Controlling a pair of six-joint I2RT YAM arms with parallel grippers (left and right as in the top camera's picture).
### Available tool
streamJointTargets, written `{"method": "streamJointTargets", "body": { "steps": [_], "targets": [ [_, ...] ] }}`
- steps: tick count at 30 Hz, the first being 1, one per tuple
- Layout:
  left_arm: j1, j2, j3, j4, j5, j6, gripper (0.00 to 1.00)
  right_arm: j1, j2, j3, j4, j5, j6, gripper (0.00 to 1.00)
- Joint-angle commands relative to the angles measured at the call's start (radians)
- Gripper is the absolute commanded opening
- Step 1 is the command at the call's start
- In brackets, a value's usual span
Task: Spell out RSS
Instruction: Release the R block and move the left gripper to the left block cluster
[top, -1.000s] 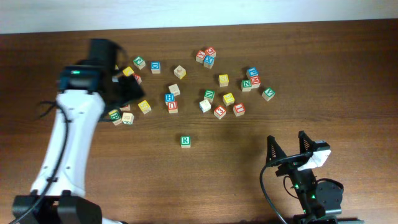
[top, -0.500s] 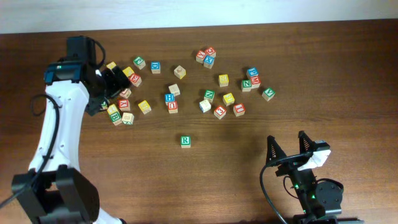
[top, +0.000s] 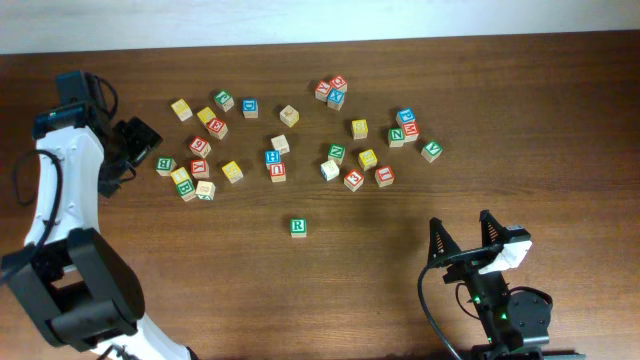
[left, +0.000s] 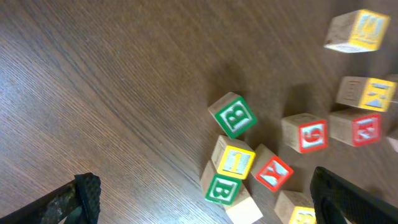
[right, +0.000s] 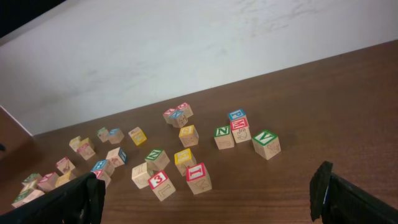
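Watching from the side, and reading the overhead view like a clock with the far edge at 12: the R cube (top: 298, 227) sits alone on the table (top: 560, 150) at about 6 o'clock from the big scatter, well apart from everything. The left claw (top: 128, 152) hangs out at 10 o'clock, spread wide with nothing in it. The right claw (top: 462, 235) is parked at 5 o'clock, just as wide and just as empty. The two S blocks should be among the yellow-edged cubes (top: 367, 158), but I honestly can't read which ones from any angle, so grabbing the wrong yellow one looks like the biggest risk to me. Next worry is crowding: beside the left claw the blocks are packed together, and jaws that wide coming down would likely shove the neighbours. A careless placement could also bump the R out of line. The overhead is the only view that shows the R and both arms at once. The left wrist camera gets a close look at a green B cube (left: 233, 116) just beside a touching clump, which looks looser from above. The right wrist camera sees the right-hand blocks side-on, like the green V cube (right: 266, 140), but no R.
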Motion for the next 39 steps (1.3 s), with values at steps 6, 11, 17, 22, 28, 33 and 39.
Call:
{"method": "streamJointTargets", "body": {
  "steps": [6, 11, 17, 22, 28, 33, 39],
  "targets": [
    [0.004, 0.026, 0.003, -0.019, 0.023, 0.058, 1.0, 0.006, -0.003, -0.005, -0.005, -0.016, 0.001, 0.98],
    [0.004, 0.026, 0.003, -0.042, 0.154, 0.193, 0.99, 0.006, -0.003, -0.005, -0.005, -0.016, 0.001, 0.98],
    [-0.026, 0.025, 0.003, -0.124, 0.263, 0.336, 0.99, 0.006, -0.003, -0.005, -0.005, -0.016, 0.001, 0.98],
    [-0.062, 0.025, 0.003, -0.183, 0.196, 0.356, 0.99, 0.006, -0.003, -0.005, -0.005, -0.016, 0.001, 0.98],
    [-0.067, 0.025, 0.003, -0.193, 0.196, 0.349, 0.99, 0.006, -0.003, -0.005, -0.005, -0.016, 0.001, 0.98],
    [-0.067, 0.025, 0.003, -0.193, 0.206, 0.346, 0.99, 0.006, -0.003, -0.005, -0.005, -0.016, 0.001, 0.98],
    [-0.067, 0.025, 0.003, -0.172, 0.267, 0.346, 0.99, 0.006, -0.003, -0.005, -0.005, -0.016, 0.001, 0.98]
  ]
}}
